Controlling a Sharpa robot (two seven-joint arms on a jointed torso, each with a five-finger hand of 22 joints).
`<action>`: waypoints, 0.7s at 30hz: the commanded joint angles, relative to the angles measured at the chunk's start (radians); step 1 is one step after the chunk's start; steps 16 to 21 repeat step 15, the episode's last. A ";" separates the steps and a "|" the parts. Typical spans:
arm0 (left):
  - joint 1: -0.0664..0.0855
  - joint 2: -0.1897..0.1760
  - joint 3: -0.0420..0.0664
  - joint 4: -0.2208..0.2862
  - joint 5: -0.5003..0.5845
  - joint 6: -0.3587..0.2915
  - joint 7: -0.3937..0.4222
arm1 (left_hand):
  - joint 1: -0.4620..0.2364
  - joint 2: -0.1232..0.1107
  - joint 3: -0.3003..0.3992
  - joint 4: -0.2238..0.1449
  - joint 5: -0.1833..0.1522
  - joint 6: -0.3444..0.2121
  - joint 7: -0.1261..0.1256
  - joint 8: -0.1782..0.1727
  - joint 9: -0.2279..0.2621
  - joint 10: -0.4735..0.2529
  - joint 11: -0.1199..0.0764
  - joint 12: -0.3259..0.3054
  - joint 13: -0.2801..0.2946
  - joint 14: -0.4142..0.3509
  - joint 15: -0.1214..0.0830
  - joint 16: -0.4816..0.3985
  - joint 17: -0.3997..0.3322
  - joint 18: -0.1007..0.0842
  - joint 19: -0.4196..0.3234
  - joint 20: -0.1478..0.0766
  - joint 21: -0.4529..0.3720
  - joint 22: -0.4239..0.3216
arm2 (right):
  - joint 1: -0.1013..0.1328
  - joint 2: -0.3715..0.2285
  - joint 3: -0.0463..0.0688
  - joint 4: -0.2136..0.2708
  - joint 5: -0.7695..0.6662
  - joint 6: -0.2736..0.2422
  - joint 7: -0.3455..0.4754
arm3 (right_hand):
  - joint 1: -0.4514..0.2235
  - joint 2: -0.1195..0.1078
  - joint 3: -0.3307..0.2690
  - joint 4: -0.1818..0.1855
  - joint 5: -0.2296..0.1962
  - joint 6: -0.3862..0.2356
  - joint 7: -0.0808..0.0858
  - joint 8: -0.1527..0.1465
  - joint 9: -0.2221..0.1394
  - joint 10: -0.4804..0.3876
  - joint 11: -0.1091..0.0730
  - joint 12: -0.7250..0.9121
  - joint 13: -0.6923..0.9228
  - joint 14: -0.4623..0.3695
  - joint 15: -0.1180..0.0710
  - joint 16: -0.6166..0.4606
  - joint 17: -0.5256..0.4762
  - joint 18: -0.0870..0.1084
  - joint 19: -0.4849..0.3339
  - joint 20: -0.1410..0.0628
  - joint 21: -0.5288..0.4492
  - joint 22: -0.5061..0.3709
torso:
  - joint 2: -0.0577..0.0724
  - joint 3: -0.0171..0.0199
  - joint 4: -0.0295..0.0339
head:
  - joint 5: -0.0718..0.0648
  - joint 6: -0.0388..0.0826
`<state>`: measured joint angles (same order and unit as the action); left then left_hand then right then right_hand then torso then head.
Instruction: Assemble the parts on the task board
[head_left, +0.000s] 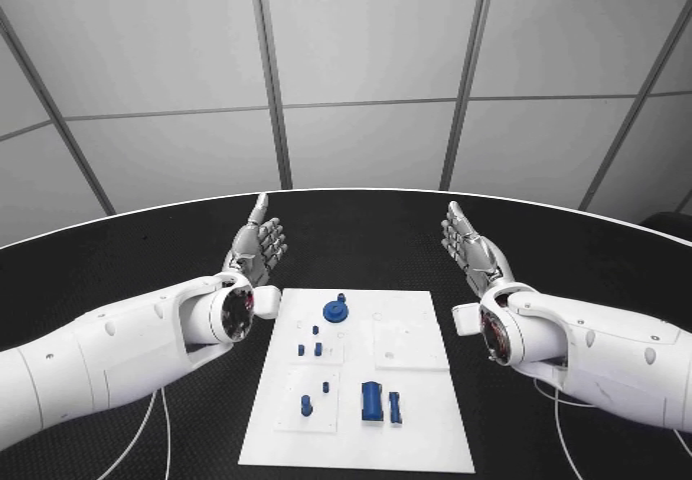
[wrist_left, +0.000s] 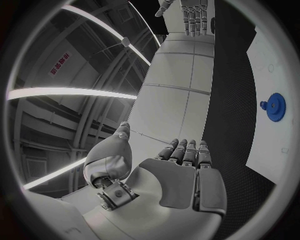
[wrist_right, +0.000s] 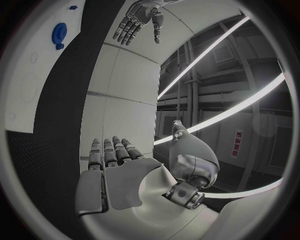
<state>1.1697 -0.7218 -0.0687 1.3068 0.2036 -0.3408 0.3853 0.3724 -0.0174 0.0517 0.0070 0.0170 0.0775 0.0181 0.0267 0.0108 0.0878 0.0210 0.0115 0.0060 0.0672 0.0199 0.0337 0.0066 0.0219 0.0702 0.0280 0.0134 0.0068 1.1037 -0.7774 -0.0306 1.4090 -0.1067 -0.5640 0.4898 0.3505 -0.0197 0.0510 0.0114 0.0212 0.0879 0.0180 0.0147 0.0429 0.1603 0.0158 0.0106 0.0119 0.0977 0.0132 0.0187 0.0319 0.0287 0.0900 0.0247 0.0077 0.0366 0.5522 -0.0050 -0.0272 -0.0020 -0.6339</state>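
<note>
Nearest the head camera, the board (head_left: 411, 440) is seen flat on the black table (head_left: 173, 440), its long side running away from the robot. Blue parts are spread over its left half. A long block (head_left: 371, 400) is found toward the near end, with a thin pin (head_left: 395, 406) just beside it on the right. A short peg (head_left: 306, 405) is placed to the left of the block, and a smaller piece (head_left: 326, 386) sits between them, slightly farther back. Two small studs (head_left: 310, 349) are set side by side near the middle of the board. A round gear (head_left: 336, 311) is located at the far end; it is also seen in the left wrist view (wrist_left: 274, 106) and the right wrist view (wrist_right: 59, 34).

No part is held by either hand. The left hand (head_left: 257, 251) is kept beyond the board's far left corner, above the table, with fingers slightly curled, together and extended away from the robot, palm turned inward. The right hand (head_left: 472, 250) is mirrored beyond the far right corner, open, with nothing in it. Both hands are well apart from the board and from each other. In each wrist view the other hand is seen across the table, fingers extended.
</note>
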 joint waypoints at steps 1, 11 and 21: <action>-0.029 -0.013 0.015 0.065 -0.049 -0.113 0.031 | -0.372 0.017 -0.052 -0.007 -0.017 -0.077 -0.018 -0.027 -0.011 -0.088 -0.021 -0.012 -0.006 -0.067 -0.020 -0.034 -0.007 -0.022 -0.070 -0.028 -0.013 -0.007 | -0.023 -0.001 0.012 0.072 0.045 -0.094 0.012 | -0.350 0.020 -0.051 -0.011 -0.021 -0.088 -0.018 -0.015 -0.043 -0.160 -0.016 -0.011 -0.012 -0.098 -0.013 -0.019 -0.032 -0.029 -0.090 -0.025 -0.008 -0.037 | -0.007 0.0045 0.0243 | 0.002 0.029; -0.105 -0.051 0.060 0.230 -0.178 -0.377 0.118 | -0.372 0.017 -0.052 -0.007 -0.017 -0.077 -0.018 -0.027 -0.011 -0.088 -0.021 -0.012 -0.006 -0.067 -0.020 -0.034 -0.007 -0.022 -0.070 -0.028 -0.013 -0.007 | -0.054 -0.003 0.031 0.161 0.107 -0.206 0.030 | -0.350 0.020 -0.051 -0.011 -0.021 -0.088 -0.018 -0.015 -0.043 -0.160 -0.016 -0.011 -0.012 -0.098 -0.013 -0.019 -0.032 -0.029 -0.090 -0.025 -0.008 -0.037 | -0.008 0.0050 0.0272 | 0.002 0.034; -0.118 -0.057 0.067 0.259 -0.200 -0.422 0.132 | -0.372 0.017 -0.052 -0.007 -0.017 -0.077 -0.018 -0.027 -0.011 -0.088 -0.021 -0.012 -0.006 -0.067 -0.020 -0.034 -0.007 -0.022 -0.070 -0.028 -0.013 -0.007 | -0.054 -0.003 0.031 0.161 0.107 -0.206 0.030 | -0.350 0.020 -0.051 -0.011 -0.021 -0.088 -0.018 -0.015 -0.043 -0.160 -0.016 -0.011 -0.012 -0.098 -0.013 -0.019 -0.032 -0.029 -0.090 -0.025 -0.008 -0.037 | -0.008 0.0050 0.0272 | 0.002 0.034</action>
